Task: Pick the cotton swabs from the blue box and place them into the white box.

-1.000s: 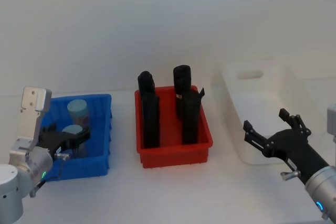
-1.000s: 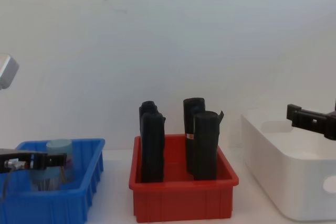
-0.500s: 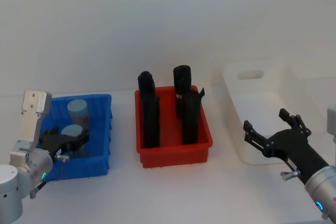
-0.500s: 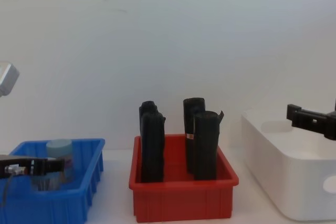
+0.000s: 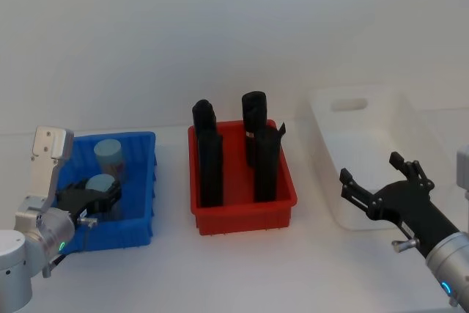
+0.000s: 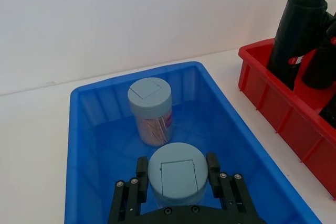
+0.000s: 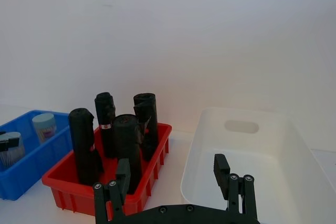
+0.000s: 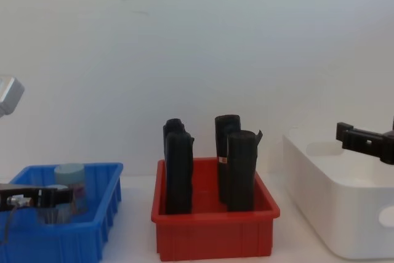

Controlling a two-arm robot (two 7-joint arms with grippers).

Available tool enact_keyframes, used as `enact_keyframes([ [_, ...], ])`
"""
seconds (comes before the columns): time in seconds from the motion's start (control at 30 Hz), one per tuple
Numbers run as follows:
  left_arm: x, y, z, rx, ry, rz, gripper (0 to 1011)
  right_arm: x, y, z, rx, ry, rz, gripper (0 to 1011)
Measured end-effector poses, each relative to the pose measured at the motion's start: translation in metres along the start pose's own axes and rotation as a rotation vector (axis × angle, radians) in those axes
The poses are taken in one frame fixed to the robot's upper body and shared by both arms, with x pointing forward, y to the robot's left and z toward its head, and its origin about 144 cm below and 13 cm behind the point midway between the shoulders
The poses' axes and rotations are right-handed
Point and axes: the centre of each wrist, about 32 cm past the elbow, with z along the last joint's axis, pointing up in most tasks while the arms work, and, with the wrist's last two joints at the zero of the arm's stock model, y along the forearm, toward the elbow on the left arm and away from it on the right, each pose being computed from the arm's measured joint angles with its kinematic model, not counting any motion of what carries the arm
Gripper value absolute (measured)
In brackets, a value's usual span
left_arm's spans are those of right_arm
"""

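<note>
head looks down and chest looks level, both facing the red bin (image 5: 245,219); wrists sit nearer.

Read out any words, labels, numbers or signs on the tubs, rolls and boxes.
No readable text anywhere.
Small label band on one black roll: too small to read.
Lids of the cotton swabs: a plain square outline, no lettering.
On the blue box, red box and white box: no markings visible.

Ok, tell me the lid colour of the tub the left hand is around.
Pale blue-grey lid, clearest in the left wrist view.
</note>
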Motion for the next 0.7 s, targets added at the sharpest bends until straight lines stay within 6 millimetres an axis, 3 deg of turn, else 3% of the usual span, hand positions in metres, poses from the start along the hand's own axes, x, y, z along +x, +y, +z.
enact_keyframes([
  [0.27,-0.002,0.005,0.011,-0.039,-0.021,-0.011,669,0.000,0.000,0.000,0.000,0.000,0.000,1002],
  [0.7,-0.011,0.027,0.048,-0.147,-0.090,-0.076,669,0.000,0.000,0.000,0.000,0.000,0.000,1002],
])
